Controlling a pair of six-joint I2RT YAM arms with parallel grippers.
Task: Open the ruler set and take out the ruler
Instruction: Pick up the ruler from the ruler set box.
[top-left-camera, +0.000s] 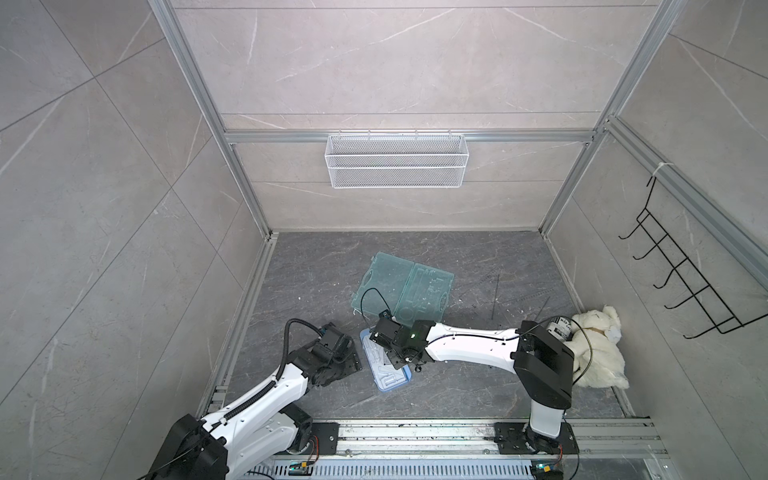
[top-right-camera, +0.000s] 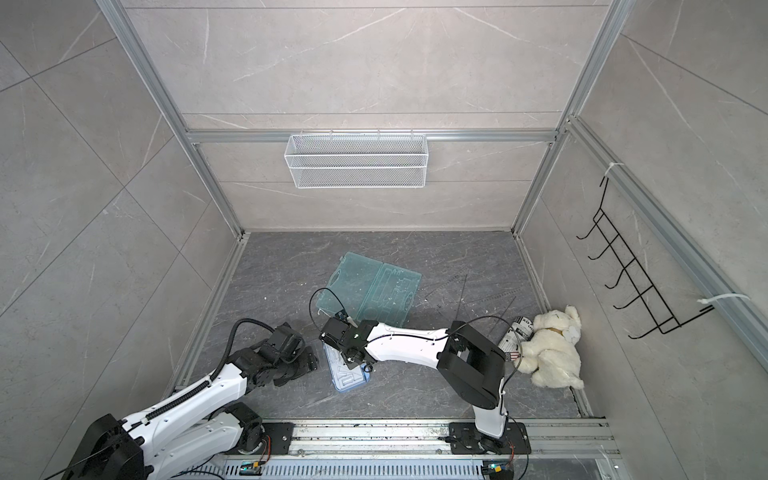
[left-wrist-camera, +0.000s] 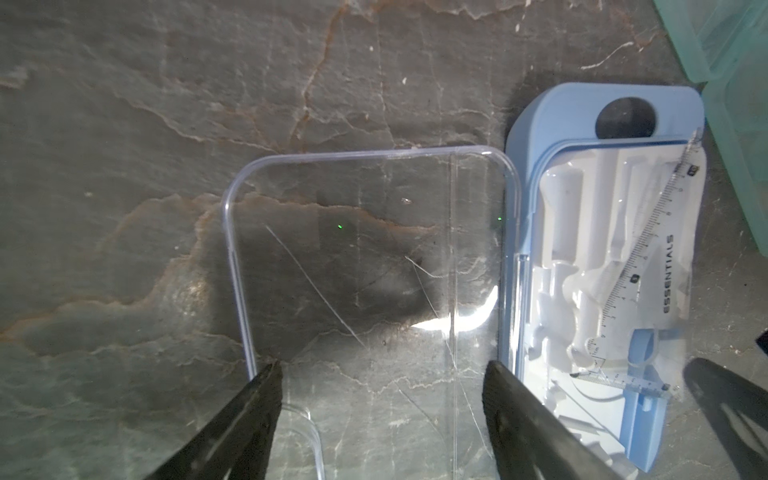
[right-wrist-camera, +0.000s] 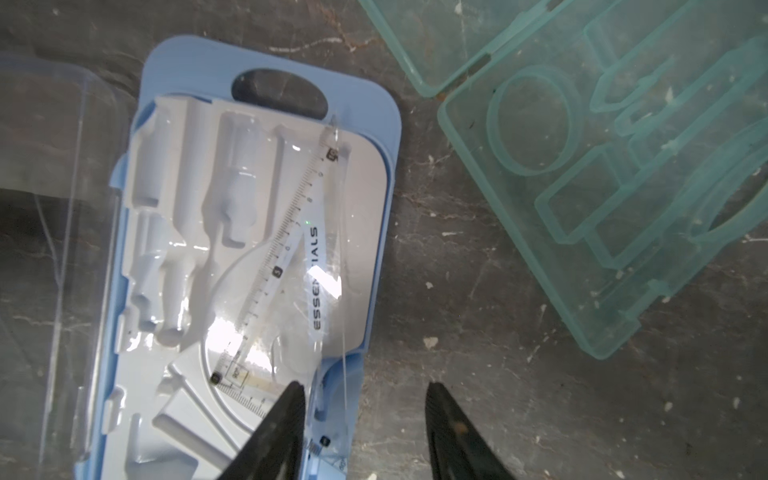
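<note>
**Ruler set is open; the ruler is not yet out**

In both top views the flat light-blue plastic ruler case (top-left-camera: 390, 384) lies in the lower centre of the frame, just below an empty translucent teal plastic box (top-left-camera: 405, 286). Its clear plastic lid (left-wrist-camera: 365, 249) is folded flat on the dark stone table (right-wrist-camera: 457, 291) beside it. The transparent plastic ruler (right-wrist-camera: 276, 266) with black scale marks lies slantwise across the white moulded tray (right-wrist-camera: 174, 174), over another clear drawing piece (a set square, I think).

The right gripper (right-wrist-camera: 365, 401) hangs over the end of the case away from its handle hole, jaws apart and nothing between them. The left gripper (left-wrist-camera: 384, 370) is spread wide too, its fingers over the two long edges of the lid. Whether they press on it I cannot tell.

To do this step well, I judge the right gripper should come down on one end of the ruler, close on that thin edge only, and lift slowly. Clear pieces cling together, so two may come up. The left arm could hold the lid down so the case does not slide.
</note>
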